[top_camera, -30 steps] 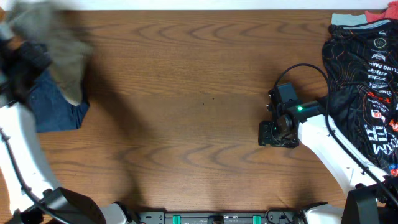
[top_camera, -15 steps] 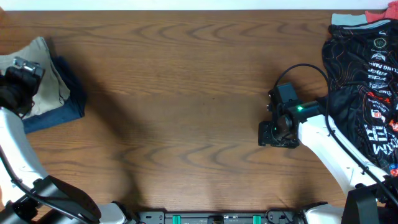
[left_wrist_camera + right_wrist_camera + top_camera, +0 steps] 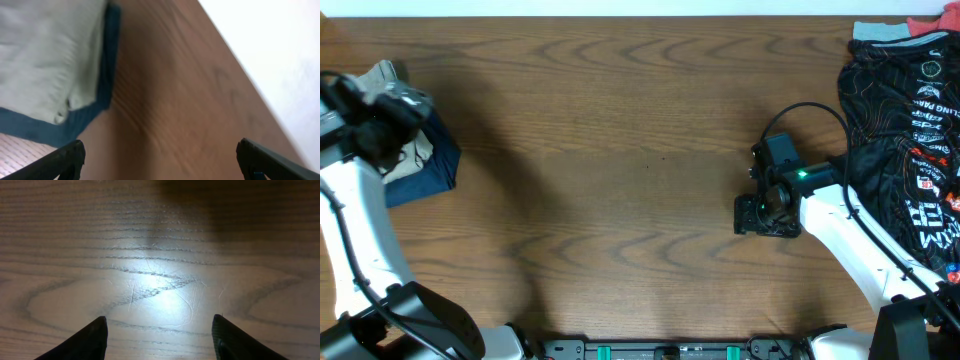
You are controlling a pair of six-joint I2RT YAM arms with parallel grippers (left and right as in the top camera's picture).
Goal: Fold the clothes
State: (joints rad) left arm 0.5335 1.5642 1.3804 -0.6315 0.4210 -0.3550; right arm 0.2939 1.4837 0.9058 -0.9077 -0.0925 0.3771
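Note:
The folded khaki-beige shorts (image 3: 388, 75) lie at the far left of the table on top of a dark navy garment (image 3: 432, 168). In the left wrist view the shorts (image 3: 45, 55) show pale at upper left with the navy garment's edge (image 3: 80, 120) round them. My left gripper (image 3: 405, 110) hovers over the pile, open and empty; its fingertips (image 3: 160, 160) frame bare wood. My right gripper (image 3: 760, 215) is open and empty over bare table at right of centre, and it also shows in the right wrist view (image 3: 160, 335).
A black jersey with red and white print (image 3: 910, 130) lies heaped at the right edge, with a pale and a red cloth (image 3: 890, 30) behind it. The wooden table (image 3: 620, 150) stretches between the two arms.
The left arm carried the shorts down onto the navy garment, let go and has moved a little to the right, still over the pile. The right arm has not moved.

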